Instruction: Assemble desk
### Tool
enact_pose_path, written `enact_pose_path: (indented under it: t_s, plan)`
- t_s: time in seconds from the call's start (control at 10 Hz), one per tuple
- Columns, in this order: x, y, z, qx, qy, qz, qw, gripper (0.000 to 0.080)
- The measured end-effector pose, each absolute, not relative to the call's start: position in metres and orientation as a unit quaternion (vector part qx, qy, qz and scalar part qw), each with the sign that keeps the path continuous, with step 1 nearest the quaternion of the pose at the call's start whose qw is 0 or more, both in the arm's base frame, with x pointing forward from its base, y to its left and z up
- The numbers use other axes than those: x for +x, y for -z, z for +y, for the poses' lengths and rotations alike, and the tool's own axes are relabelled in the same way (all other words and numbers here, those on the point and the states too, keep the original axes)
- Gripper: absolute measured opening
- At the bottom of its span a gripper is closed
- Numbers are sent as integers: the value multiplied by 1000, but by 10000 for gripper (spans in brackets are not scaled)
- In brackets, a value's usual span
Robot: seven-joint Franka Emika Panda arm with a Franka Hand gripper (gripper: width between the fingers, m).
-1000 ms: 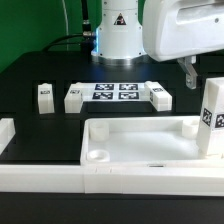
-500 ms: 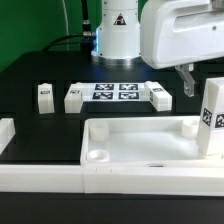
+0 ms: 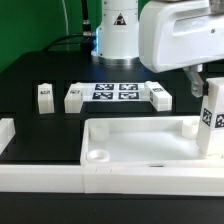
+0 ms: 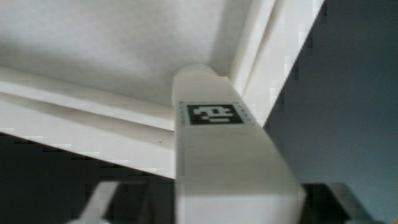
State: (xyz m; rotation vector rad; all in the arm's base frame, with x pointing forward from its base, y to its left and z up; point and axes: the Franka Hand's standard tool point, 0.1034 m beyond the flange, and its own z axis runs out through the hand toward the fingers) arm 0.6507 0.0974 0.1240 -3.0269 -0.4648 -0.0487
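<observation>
Nearest the exterior camera, a long white plastic border rail [image 3: 40, 178] runs along the front of the matte black table [image 3: 30, 112]. Just behind it lies the desk's large white rectangular tray-like panel [image 3: 130, 124], smooth and faintly glossy. It has a raised rim and a round recess at the near corner on the exterior view's left.

At the panel's edge on the exterior view's right, a tall white block leg [image 3: 214, 135] stands upright, with a square black-and-white tag on its face. The wrist view shows the same leg with a rounded end, seen close against the panel's ribbed rim.

Above it hangs the arm's bulky white housing, and the two-finger gripper [image 3: 198, 78] reaches down around the leg. Its fingers flank the leg (one pale finger [image 4: 98, 205] shows a dark gap beside it), but I cannot tell whether they pinch it.

Farther back lie the thin flat marker board [image 3: 105, 95] and three short white tagged legs, one [image 3: 43, 94] apart on the left, one [image 3: 160, 96] at each end of the board.
</observation>
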Motion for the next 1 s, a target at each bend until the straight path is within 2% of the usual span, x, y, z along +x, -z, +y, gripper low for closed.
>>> enact_pose_path:
  t_s: [0.1, 0.4, 0.6, 1.0]
  plan:
    - [651, -124, 97, -988, 16, -151, 39, 290]
    - [651, -124, 97, -990, 16, -136, 41, 290]
    - [652, -124, 95, -998, 19, -25, 52, 290]
    - [650, -123, 94, -987, 23, 146, 57, 291]
